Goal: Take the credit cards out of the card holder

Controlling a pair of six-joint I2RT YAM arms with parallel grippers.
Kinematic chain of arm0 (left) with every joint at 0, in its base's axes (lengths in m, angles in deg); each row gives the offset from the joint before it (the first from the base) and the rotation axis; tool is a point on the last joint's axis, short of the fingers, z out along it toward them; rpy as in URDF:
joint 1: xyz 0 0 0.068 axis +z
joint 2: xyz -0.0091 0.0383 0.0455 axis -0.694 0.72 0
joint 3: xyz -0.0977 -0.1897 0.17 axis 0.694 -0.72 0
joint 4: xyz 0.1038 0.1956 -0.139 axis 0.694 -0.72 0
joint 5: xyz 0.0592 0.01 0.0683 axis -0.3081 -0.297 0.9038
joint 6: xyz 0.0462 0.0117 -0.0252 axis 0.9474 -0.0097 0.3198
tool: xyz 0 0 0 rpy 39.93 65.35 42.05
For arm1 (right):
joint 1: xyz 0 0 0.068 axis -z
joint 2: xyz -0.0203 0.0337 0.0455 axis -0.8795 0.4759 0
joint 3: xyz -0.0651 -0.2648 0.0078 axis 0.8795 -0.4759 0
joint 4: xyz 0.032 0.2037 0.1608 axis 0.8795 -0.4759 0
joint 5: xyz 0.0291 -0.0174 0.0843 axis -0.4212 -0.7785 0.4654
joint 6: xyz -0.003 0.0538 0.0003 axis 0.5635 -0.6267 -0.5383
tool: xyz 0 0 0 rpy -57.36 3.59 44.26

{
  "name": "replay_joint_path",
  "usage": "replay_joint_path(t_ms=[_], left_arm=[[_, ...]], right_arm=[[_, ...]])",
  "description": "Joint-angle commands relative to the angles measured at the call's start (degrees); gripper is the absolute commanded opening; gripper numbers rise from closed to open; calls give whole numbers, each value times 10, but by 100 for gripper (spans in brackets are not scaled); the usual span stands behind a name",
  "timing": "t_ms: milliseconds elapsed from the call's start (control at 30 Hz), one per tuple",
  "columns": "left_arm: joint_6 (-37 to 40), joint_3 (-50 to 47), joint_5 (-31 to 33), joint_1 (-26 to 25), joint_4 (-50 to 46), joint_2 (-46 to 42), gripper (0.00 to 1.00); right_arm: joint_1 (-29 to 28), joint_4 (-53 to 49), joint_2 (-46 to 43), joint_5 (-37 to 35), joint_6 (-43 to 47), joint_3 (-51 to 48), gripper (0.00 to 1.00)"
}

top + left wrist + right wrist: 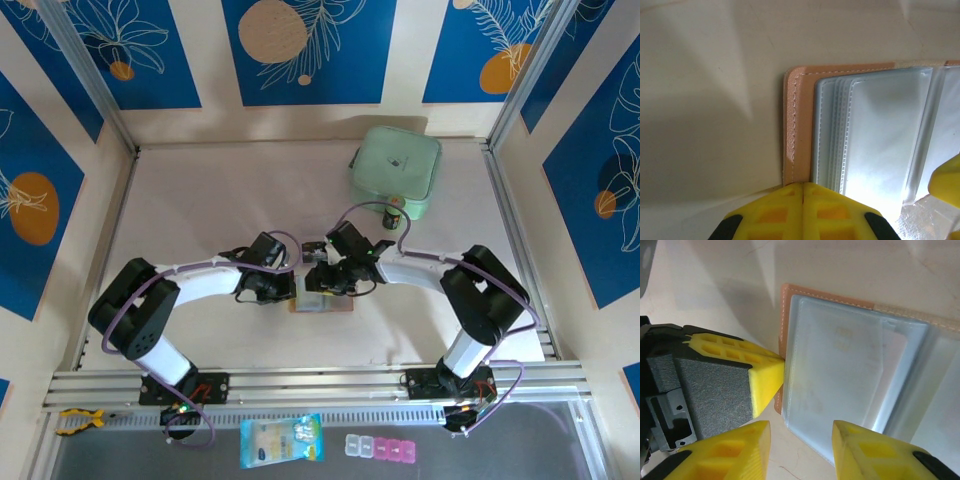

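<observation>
The card holder point(325, 305) lies open on the table between the two arms, its salmon-tan edge point(792, 125) framing a stack of clear plastic sleeves point(840, 370). My left gripper point(803, 186) is shut, its joined yellow tips pressing on the holder's tan left edge; the right wrist view shows it point(765, 382) from the side. My right gripper point(802, 440) is open, its fingers either side of the sleeves' near corner. A pale shape point(892, 347) shows faintly through the sleeves; I cannot tell whether it is one of the credit cards.
A mint-green zip pouch point(395, 170) sits at the back right with a small dark object point(395, 212) in front of it. Below the front rail lie a blue-and-white packet point(282, 440) and a pill organiser point(380, 447).
</observation>
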Motion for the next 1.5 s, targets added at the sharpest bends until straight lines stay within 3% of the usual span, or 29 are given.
replay_joint_path(t_ms=[0, 1467], left_arm=[[9, 4, 6, -4, -15, 7, 2], [11, 3, 9, -3, -22, 6, 2]], right_arm=[[-4, -1, 13, 16, -9, 17, 37], [11, -63, 15, -12, 11, 11, 36]])
